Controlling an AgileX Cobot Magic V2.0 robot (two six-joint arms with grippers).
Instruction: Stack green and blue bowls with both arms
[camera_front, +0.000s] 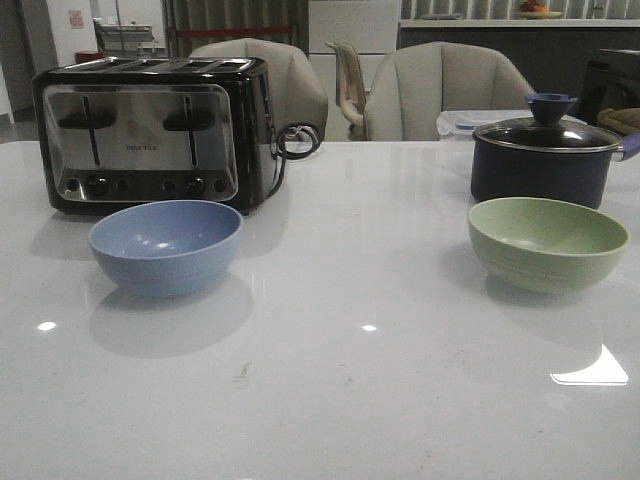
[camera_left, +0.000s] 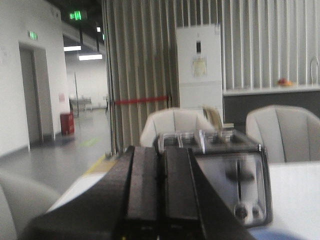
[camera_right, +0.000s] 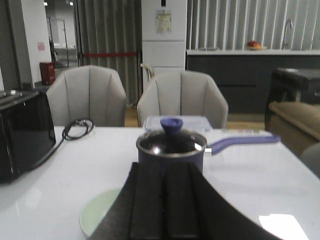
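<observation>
Blue bowl (camera_front: 166, 246): set upright on the white table (camera_front: 340, 380), on the robot's left side, just in front of the toaster (camera_front: 152, 130); empty inside.

Green bowl (camera_front: 548, 243): set upright on the robot's right side, just in front of the navy lidded pot (camera_front: 546, 155); empty inside. The two bowls are well apart, with bare table between them.

Left gripper (camera_left: 161, 200): fingers are seen pressed together, nothing held. It is not seen in the front view. The toaster fills only the lower right of the view beyond the fingers; only a sliver of blue at the lower edge of the wrist view may be the blue bowl's rim, too little to be sure.

Right gripper (camera_right: 166, 205): fingers are seen pressed together, nothing held. The green bowl's pale rim is seen just under and to one side of the fingers, the pot directly beyond.

Nearer arm: each bowl is judged nearest the arm on its own side, blue to the left, green to the right.

Deciding relation: each bowl lies below and ahead of its gripper, so a descent toward the rim is called for, with the fingers parted first.

Long axis: none; the bowls are round, so any point on a rim is judged equally usable.

Progress: stacking is not yet begun; neither bowl is touched.
</observation>
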